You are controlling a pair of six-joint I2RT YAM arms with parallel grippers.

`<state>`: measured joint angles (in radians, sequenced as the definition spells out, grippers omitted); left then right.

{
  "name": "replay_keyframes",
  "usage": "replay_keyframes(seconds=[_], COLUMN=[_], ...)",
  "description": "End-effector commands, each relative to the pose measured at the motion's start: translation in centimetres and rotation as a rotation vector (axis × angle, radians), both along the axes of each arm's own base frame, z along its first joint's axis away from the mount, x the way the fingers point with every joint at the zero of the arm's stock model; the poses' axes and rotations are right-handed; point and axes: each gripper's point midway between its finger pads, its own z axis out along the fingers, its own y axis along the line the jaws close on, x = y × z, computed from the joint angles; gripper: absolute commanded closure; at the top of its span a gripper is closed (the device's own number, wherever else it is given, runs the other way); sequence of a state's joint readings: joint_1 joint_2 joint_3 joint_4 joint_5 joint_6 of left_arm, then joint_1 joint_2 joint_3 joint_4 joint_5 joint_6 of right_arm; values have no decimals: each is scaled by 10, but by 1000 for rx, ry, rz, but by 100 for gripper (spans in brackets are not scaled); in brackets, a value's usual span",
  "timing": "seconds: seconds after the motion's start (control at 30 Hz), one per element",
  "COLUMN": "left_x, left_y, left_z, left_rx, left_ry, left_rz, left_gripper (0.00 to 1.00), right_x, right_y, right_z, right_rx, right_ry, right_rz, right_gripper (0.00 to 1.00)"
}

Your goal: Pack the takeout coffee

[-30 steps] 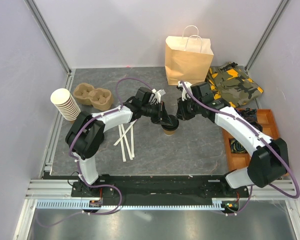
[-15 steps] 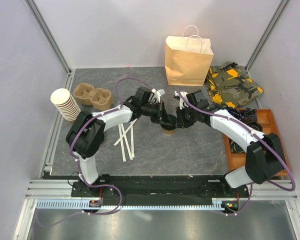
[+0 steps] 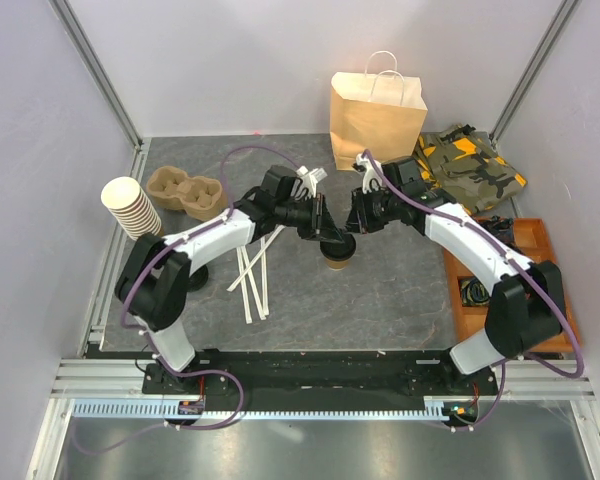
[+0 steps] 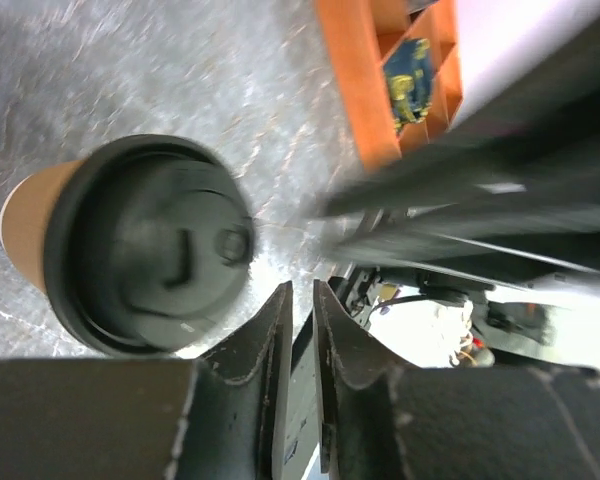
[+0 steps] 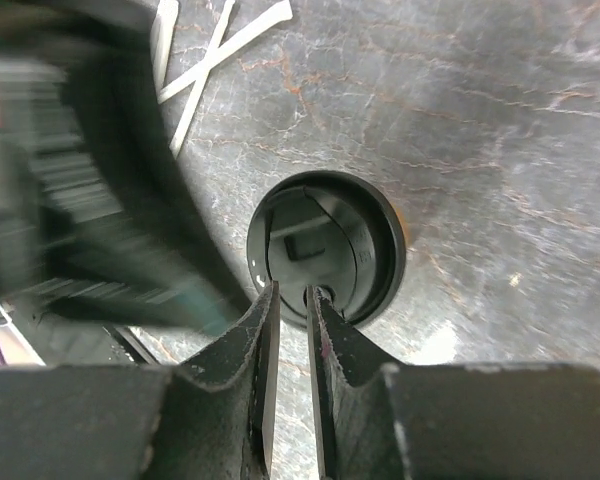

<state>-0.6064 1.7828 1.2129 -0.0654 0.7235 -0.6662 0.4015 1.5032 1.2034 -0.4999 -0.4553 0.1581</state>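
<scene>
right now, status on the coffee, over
Both claws nearly shut, holding nothing, left and right just above the cup. Cup lidded, upright on table, not packed. Bag at back, path clear.
</scene>
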Motion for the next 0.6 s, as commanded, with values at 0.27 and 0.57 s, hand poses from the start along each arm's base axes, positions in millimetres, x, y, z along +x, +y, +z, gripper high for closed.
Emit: replay_keyframes(seconds=[0.27, 0.57], left_x=[-6, -1], left_y=[14, 4], left_z=[25, 13], left_rx=[19, -70], left_ry=[-78, -30], left_rz=[4, -21], left_gripper=[79, 80], right_x=[7, -15], right_y=[22, 34], right_z=[-23, -13], right_rx=[165, 327], right_ry=[117, 178], right_rz=[27, 135], right_gripper=[80, 78])
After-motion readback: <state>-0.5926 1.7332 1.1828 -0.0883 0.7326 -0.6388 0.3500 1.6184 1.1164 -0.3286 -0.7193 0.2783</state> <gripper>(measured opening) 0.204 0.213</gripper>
